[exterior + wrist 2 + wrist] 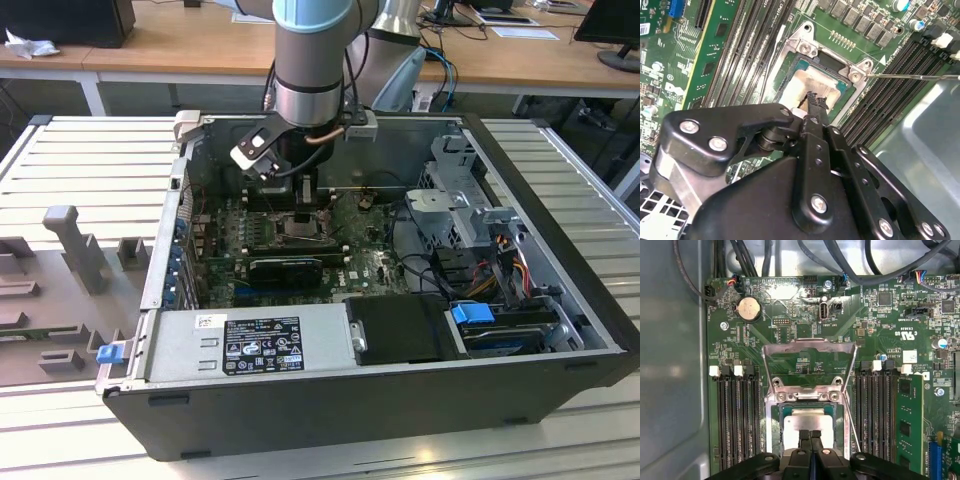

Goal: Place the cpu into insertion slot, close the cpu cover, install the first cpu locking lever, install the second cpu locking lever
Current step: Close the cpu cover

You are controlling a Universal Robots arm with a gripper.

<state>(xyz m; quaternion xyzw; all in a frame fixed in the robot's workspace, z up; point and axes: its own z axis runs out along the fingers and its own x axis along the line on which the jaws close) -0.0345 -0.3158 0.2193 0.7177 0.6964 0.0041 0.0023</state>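
Note:
The pale silver cpu (807,421) (802,85) lies flat in the insertion slot (774,422) (805,47), between the black memory slots. Hinged at the slot's far edge, the cpu cover (810,346) stands open, its cut-out centre showing the board behind. My gripper (810,434) (815,100) is right over the cpu's middle, fingers pressed together with nothing between them; whether the tips touch the chip I cannot tell. A thin locking lever (915,76) (852,425) sticks out free beside the slot. In the exterior view my gripper (300,208) reaches down into the case.
The open computer case (560,240) surrounds the motherboard (365,265). A green memory module stands near the slot, a power supply (250,345) fills the front, and cables and drive bays (470,240) sit at the exterior view's right.

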